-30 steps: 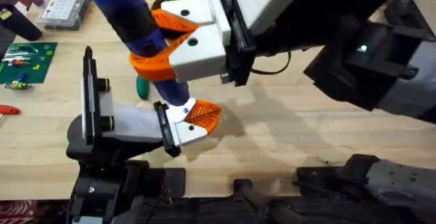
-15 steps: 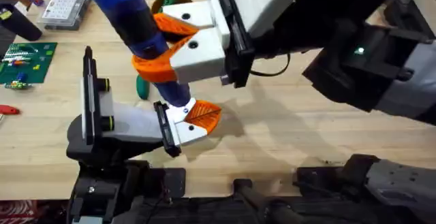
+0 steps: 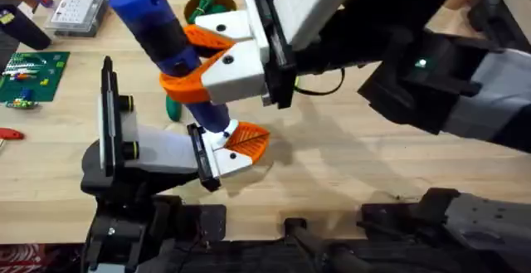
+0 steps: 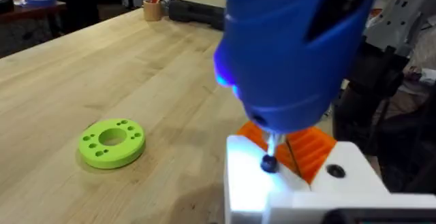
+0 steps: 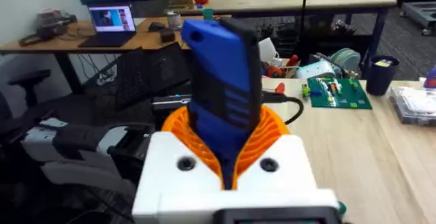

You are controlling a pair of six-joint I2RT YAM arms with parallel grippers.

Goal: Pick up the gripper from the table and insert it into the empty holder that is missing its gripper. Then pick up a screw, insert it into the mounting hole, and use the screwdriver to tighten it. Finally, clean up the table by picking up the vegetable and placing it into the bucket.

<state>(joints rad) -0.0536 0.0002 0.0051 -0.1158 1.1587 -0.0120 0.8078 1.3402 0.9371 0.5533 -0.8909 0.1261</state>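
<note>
Since 1 s ago, the right arm has swung a little toward the far left of the bench (image 3: 348, 153), and the screwdriver's (image 3: 170, 45) blue top has moved slightly toward the near side; the bucket (image 3: 207, 7) behind it shows more of its rim. The holder (image 3: 153, 153), the mounted gripper (image 3: 241, 143) and the vegetable (image 3: 172, 107) lie as before.

The right gripper (image 3: 195, 57) is clamped on the screwdriver, its orange ribbed pads wrapped around the blue barrel on both sides. The right wrist view shows the blue body rising between the 2 white fingers (image 5: 184, 166).

The driver's nose points down at the orange finger piece, which sits on its white base at the black plate ending the holder. In the left wrist view the thin metal bit (image 4: 271, 146) meets a dark screw head (image 4: 268, 163) on that white base, with the orange ribs just behind.

The vegetable rests on the bench just left of the driver's nose, partly hidden. A lime-green ring (image 4: 111, 141) lies flat on the bench, well apart from the holder. I cannot tell the left gripper's state.
</note>
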